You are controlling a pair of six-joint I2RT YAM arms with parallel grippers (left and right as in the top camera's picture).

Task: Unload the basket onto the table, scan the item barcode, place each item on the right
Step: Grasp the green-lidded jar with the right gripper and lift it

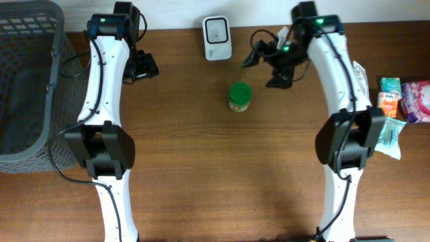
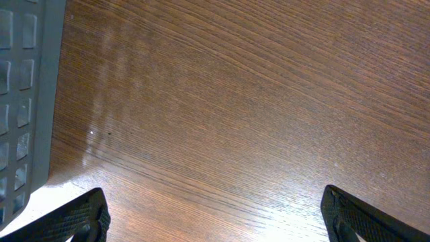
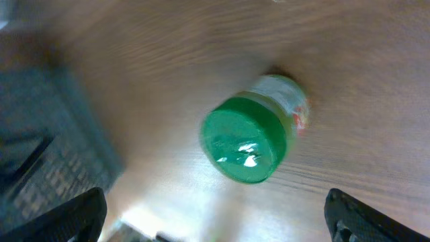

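The item, a small jar with a green lid, stands upright on the wooden table near the middle. Its barcode is not in view. A white scanner stands at the far edge, behind the jar and slightly left. My right gripper hangs open just right of and beyond the jar, with nothing between its fingers. In the right wrist view the jar sits ahead of the open right gripper, blurred. My left gripper is open and empty at the far left, over bare wood.
A grey mesh basket fills the left side, and its wall shows in the left wrist view. Several packaged goods lie along the right edge. Black cables trail beside both arms.
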